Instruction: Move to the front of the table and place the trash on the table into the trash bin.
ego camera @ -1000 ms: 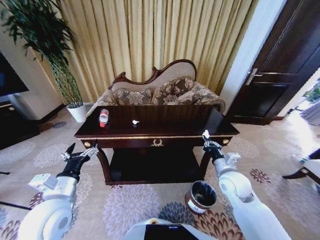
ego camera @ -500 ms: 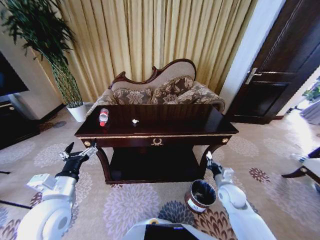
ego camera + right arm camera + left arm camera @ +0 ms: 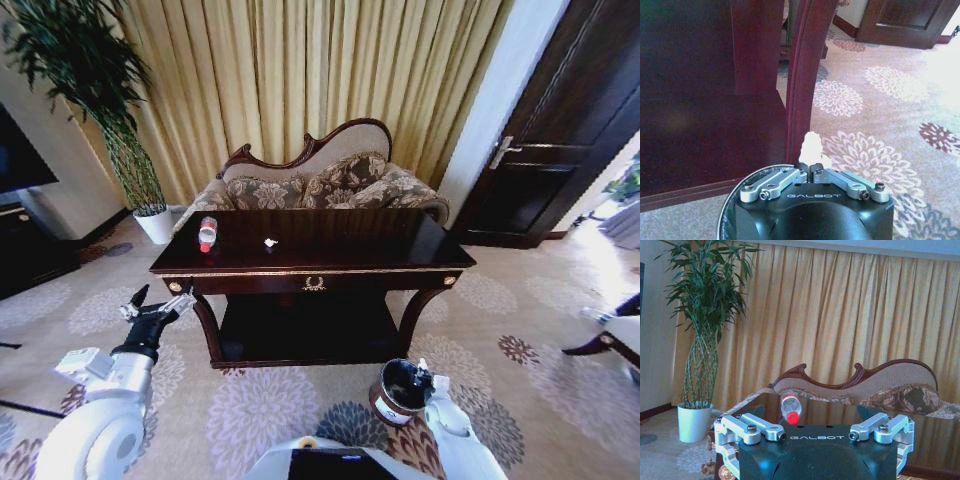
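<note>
The dark glossy table (image 3: 340, 262) stands in front of me. A clear bottle (image 3: 207, 235) with a red label lies at its left end, and a tiny white scrap (image 3: 270, 242) lies near the middle. The round brown trash bin (image 3: 393, 404) sits on the carpet by the table's right leg. My right gripper (image 3: 420, 372) hangs low over the bin's right rim. In the right wrist view this gripper (image 3: 810, 170) is shut on a crumpled white scrap (image 3: 812, 146), with the bin's rim (image 3: 728, 210) just beneath. My left gripper (image 3: 160, 297) waits open left of the table; the left wrist view has this gripper (image 3: 817, 434) facing the bottle (image 3: 790, 407).
A patterned sofa (image 3: 320, 185) stands behind the table before gold curtains. A potted plant in a white pot (image 3: 155, 224) is at the back left, a black cabinet (image 3: 25, 250) at the far left, and a dark door (image 3: 560, 150) on the right. Floral carpet (image 3: 270, 410) lies in front.
My right arm has dropped from the table's right front corner down to the trash bin, holding the scrap. The left arm, bottle and bin have stayed put.
</note>
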Tool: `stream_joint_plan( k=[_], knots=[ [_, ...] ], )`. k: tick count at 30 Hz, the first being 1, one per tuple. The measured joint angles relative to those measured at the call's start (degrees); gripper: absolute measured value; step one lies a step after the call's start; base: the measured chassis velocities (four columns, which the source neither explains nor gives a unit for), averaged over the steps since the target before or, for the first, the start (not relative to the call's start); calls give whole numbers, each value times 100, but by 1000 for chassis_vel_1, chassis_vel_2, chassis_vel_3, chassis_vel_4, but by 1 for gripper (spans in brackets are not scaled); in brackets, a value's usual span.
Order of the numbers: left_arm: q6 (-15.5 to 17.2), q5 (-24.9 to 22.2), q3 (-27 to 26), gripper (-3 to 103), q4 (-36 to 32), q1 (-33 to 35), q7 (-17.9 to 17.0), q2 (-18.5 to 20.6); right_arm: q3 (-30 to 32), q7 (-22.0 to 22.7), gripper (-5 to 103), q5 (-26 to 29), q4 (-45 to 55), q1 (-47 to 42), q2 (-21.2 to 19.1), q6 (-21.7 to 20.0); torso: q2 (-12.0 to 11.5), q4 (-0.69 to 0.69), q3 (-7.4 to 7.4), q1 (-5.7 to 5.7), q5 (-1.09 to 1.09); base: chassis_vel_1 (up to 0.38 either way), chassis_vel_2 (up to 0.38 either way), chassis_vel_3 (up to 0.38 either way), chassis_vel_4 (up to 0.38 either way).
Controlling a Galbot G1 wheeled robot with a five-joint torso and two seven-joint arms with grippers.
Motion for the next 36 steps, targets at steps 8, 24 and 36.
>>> stream_joint_plan(
  k=[8,24,36],
  knots=[
    [-1,-1,-17,100,0,5,0,-16,-3,62,33,-171,-88,37,-34,138,0,0,0,0,2,0,0,0,0],
    [-64,21,-6,100,0,66,-40,-59,-85,169,88,315,436,-52,-33,1191,0,-1,0,0,2,0,0,0,0],
    [-64,11,-28,100,0,70,-44,-20,-2,-463,100,1228,3825,-745,-367,1140,0,0,0,0,0,0,0,0,0]
  ],
)
